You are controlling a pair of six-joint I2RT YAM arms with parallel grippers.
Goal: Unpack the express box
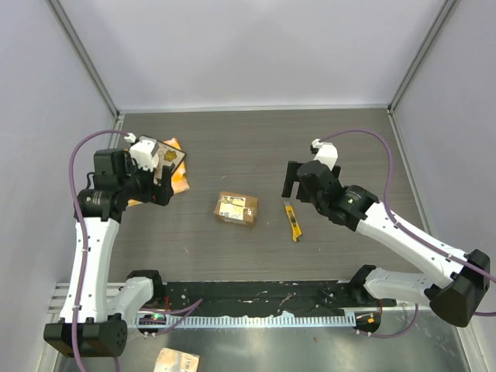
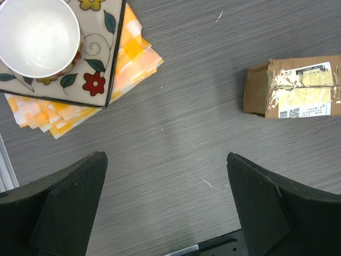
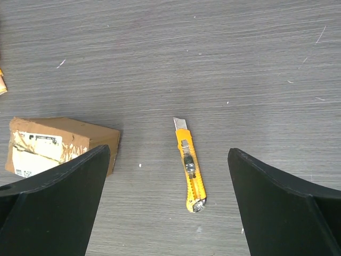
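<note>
From above, you see the express box [image 1: 237,208] on the counter [image 1: 232,147] between the arms, a yellow knife [image 1: 293,222] just beside it. At your left wrist the left fingers [image 2: 64,208] stand spread and empty. At your right wrist the right fingers [image 3: 53,208] are likewise released, with the knife seen between them.

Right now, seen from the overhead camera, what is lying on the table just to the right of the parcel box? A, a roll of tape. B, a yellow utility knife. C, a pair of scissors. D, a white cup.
B: the yellow utility knife lies on the table just right of the box, beneath the open right gripper.
</note>
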